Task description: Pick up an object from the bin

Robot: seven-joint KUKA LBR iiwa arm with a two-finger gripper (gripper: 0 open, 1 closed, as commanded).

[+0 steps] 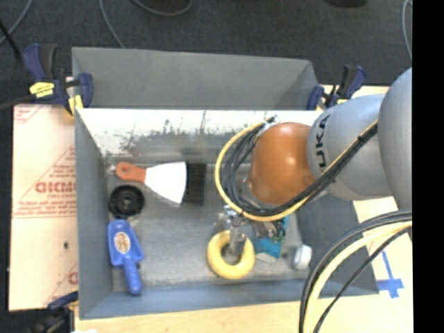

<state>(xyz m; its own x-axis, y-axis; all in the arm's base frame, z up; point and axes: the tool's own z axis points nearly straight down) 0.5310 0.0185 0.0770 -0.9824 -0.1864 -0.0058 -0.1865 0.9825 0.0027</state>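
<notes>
Camera view: yellow ring (220, 263) directly under end effector (236, 239).

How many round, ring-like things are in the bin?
2: a black wheel at the left, below the brush, and a yellow ring at the front, under the gripper. The arm may hide others.

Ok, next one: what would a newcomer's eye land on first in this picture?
The arm's orange wrist cover, wrapped in looped cables, dominates the right half of the grey metal bin, its claw over a yellow ring near the front wall. To the left lie a brush with orange handle and black bristles, a black round disc and a blue plastic tool.
</notes>
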